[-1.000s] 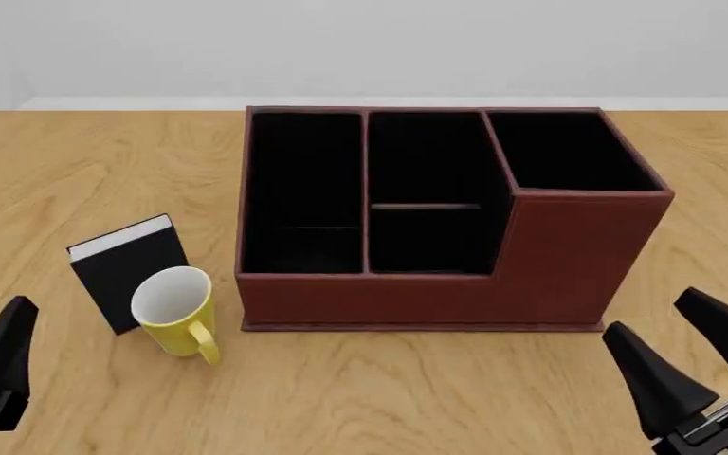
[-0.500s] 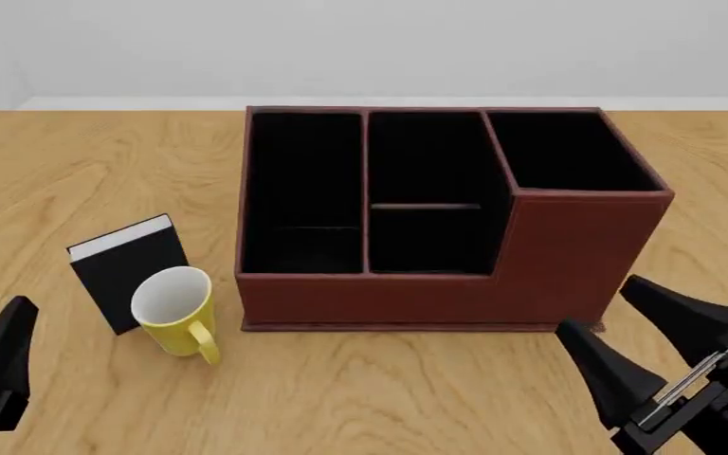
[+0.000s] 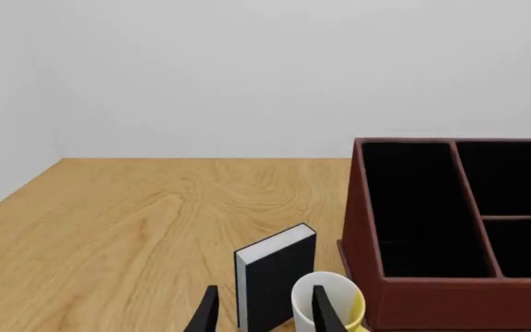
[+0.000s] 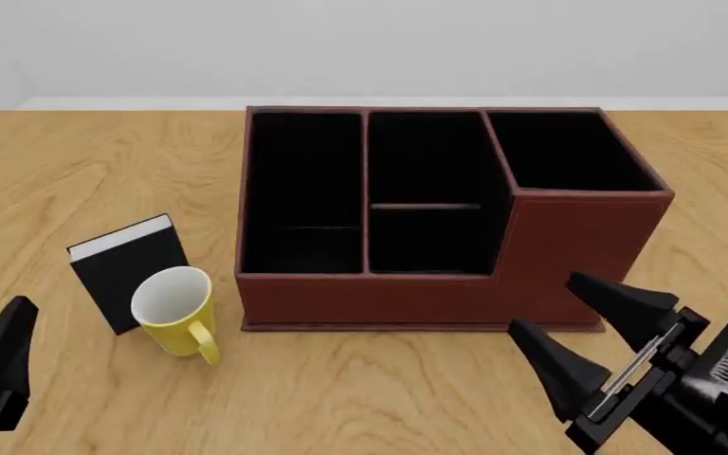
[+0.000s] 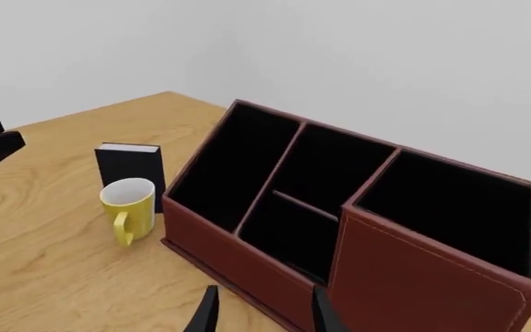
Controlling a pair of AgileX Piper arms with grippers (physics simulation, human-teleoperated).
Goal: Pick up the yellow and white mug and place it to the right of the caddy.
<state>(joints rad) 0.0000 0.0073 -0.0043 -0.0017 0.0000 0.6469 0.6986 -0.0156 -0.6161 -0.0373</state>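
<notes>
While poised low at the near right of the surface (image 4: 377,398), right claw (image 4: 582,316) spread wide and empty, tips aimed left across the caddy's front wall. Well apart from the mug (image 4: 177,312), which stands upright just left of the caddy (image 4: 446,216), handle turned toward the near edge, touching or nearly touching the small black book (image 4: 126,271) behind it. Left claw (image 4: 10,346) parked at the near left, one finger visible in the front view; seemingly apart, going by its wrist view. Best done, probably, by sweeping along the caddy's front without clipping it, dropping over the rim side away from the book, closing across the wall beside the handle.
</notes>
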